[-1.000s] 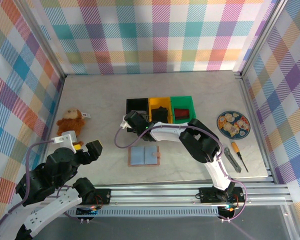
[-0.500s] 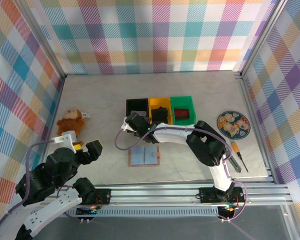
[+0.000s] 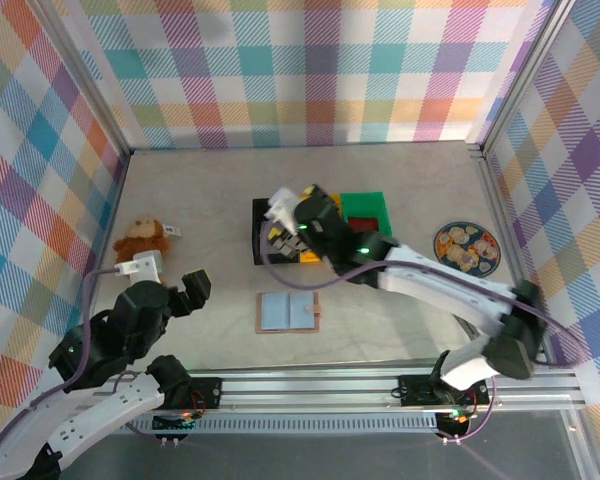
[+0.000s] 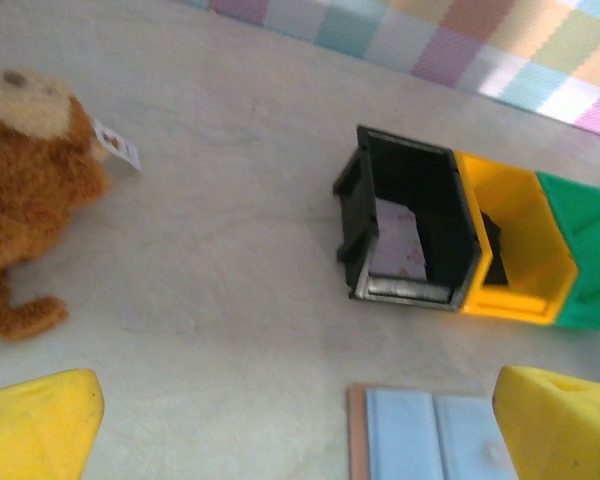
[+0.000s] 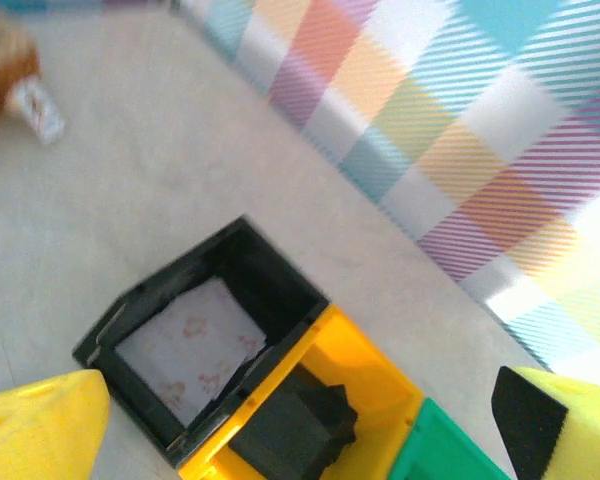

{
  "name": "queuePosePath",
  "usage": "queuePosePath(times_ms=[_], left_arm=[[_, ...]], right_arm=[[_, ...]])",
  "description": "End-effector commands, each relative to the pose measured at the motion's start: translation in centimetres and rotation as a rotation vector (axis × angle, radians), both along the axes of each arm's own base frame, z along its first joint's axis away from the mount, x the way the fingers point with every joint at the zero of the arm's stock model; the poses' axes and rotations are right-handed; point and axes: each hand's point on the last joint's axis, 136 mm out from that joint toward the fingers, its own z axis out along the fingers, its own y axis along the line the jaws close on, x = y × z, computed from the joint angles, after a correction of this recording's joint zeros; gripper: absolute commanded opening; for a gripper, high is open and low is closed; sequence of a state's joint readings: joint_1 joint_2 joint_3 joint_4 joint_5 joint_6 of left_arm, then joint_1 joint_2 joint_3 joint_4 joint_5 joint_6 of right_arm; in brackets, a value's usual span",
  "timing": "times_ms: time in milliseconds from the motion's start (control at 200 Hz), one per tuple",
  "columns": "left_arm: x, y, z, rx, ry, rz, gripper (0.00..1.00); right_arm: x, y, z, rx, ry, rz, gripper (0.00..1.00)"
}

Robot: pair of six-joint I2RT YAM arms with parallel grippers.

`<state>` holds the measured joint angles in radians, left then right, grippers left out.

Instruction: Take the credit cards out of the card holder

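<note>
nearest me, at about 7 o'clock on the worktop (image 3: 180, 190), the left tool (image 4: 298, 400) hangs above the surface with its yellow fingers (image 4: 35, 420) wide apart and nothing between them. just to its 3 o'clock the card holder (image 3: 288, 311) lies opened flat, pale blue inside facing up, pinkish rim showing, no tool touching it. beyond it, at its 12 o'clock, sits a row of three small bins: the black bin (image 4: 410, 225), then the yellow bin (image 4: 510, 255) touching its 3 o'clock side, then the green bin (image 3: 368, 208). the right arm reaches across from 5 o'clock and the right tool (image 5: 300, 410) hovers over the black and yellow bins, its fingers spread apart and gripping nothing. a pale cloth (image 5: 185, 350) with faint pink marks lies in the bottom of the black bin; a dark object (image 5: 298, 425) sits in the yellow one. well off at 9 o'clock from the bins is a brown plush monkey (image 3: 140, 240), and at their 3 o'clock a patterned plate (image 3: 467, 247).
</note>
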<state>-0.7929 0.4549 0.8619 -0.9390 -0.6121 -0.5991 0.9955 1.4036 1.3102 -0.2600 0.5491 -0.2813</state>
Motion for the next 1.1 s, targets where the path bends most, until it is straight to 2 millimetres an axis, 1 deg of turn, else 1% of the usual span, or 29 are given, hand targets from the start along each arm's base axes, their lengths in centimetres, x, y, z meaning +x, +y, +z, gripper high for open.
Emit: queuePosePath(times_ms=[0,85,145,195,240,280,290,330,385,415,470,530,575,620,655,680,705,755,795,815,855,865,895,915,975,1025,1060,1085,1095], left_arm=[[2.4,1.0,1.0,0.135,-0.104,0.104,1.00],[4.0,1.1,-0.2,0.284,-0.099,0.148,1.00],[4.9,1.0,-1.0,0.318,-0.068,0.184,1.00],[5.9,0.4,-1.6,0.341,-0.047,0.164,1.00],[6.8,0.7,-2.4,0.368,-0.032,0.185,1.00],[7.6,1.2,-3.7,0.363,-0.003,0.212,1.00],[7.8,1.2,-4.0,0.357,0.005,0.206,1.00],[8.7,1.3,-5.6,0.354,0.051,0.181,1.00],[9.6,3.1,-7.2,0.325,0.111,0.254,1.00],[10.0,3.7,-8.0,0.300,0.140,0.267,1.00],[11.1,4.0,-9.2,0.280,0.163,0.235,1.00],[11.8,5.7,-9.8,0.310,0.154,0.301,1.00],[12.8,6.4,-9.9,0.318,0.116,0.321,1.00],[13.6,7.1,-11.0,0.301,0.098,0.336,1.00],[14.2,6.9,-12.2,0.281,0.096,0.301,1.00],[14.6,7.2,-12.8,0.279,0.095,0.300,1.00],[14.9,7.4,-13.2,0.288,0.089,0.308,1.00],[15.8,6.9,-13.7,0.294,0.050,0.275,1.00],[16.4,6.6,-14.0,0.294,0.024,0.255,1.00],[16.6,6.6,-14.4,0.295,0.021,0.259,1.00],[17.2,6.4,-15.1,0.294,0.008,0.249,1.00],[17.5,6.3,-15.1,0.300,-0.002,0.245,1.00],[18.0,6.3,-15.3,0.301,0.007,0.247,1.00],[18.5,6.2,-15.1,0.291,-0.011,0.247,1.00],[19.9,5.1,-14.7,0.304,-0.077,0.179,1.00],[20.5,5.7,-14.7,0.347,-0.081,0.207,1.00],[20.9,6.0,-15.4,0.326,-0.110,0.219,1.00],[21.0,5.5,-16.0,0.307,-0.130,0.176,1.00],[20.9,5.2,-16.6,0.302,-0.117,0.153,1.00]], right_arm=[[-0.1,-6.4,-1.1,0.129,0.110,-0.178,0.99],[0.1,-12.7,-0.7,0.288,0.099,-0.352,0.99],[0.1,-16.5,-0.9,0.380,0.062,-0.434,0.99],[0.1,-19.2,-2.1,0.408,0.022,-0.504,0.99],[0.3,-20.8,-3.1,0.431,-0.006,-0.550,0.99],[0.5,-22.3,-4.2,0.429,-0.023,-0.602,0.99],[0.5,-22.7,-4.9,0.420,-0.022,-0.618,0.99],[0.9,-24.1,-5.9,0.416,-0.033,-0.674,0.99],[1.4,-25.7,-7.9,0.399,-0.030,-0.724,0.99],[1.6,-26.5,-8.3,0.408,-0.049,-0.748,0.99],[2.1,-27.9,-9.2,0.425,-0.093,-0.778,0.99],[2.7,-28.7,-10.9,0.426,-0.099,-0.766,0.99],[3.3,-29.1,-12.4,0.429,-0.081,-0.750,0.99],[3.7,-29.6,-13.9,0.471,-0.044,-0.758,0.99],[4.1,-30.1,-14.8,0.508,-0.009,-0.795,0.99],[4.5,-30.2,-15.1,0.490,-0.004,-0.795,0.99],[5.1,-29.8,-15.2,0.437,-0.020,-0.743,0.99],[5.6,-27.6,-15.8,0.316,-0.017,-0.536,0.99],[5.8,-26.7,-16.0,0.333,0.013,-0.448,0.99],[6.1,-27.1,-16.3,0.362,0.023,-0.465,0.99],[6.7,-29.2,-17.8,0.421,0.053,-0.593,0.99],[7.0,-29.6,-17.8,0.437,0.042,-0.612,0.99],[7.3,-30.4,-18.7,0.467,0.050,-0.639,0.99],[7.5,-30.7,-18.7,0.494,0.037,-0.637,0.99],[7.9,-29.9,-19.0,0.485,0.036,-0.562,0.99],[8.4,-29.7,-20.5,0.489,0.065,-0.548,0.99],[9.0,-29.5,-21.4,0.499,0.064,-0.524,0.99],[9.4,-30.1,-21.7,0.500,0.063,-0.558,0.99],[9.3,-30.4,-22.1,0.496,0.082,-0.583,0.99]])
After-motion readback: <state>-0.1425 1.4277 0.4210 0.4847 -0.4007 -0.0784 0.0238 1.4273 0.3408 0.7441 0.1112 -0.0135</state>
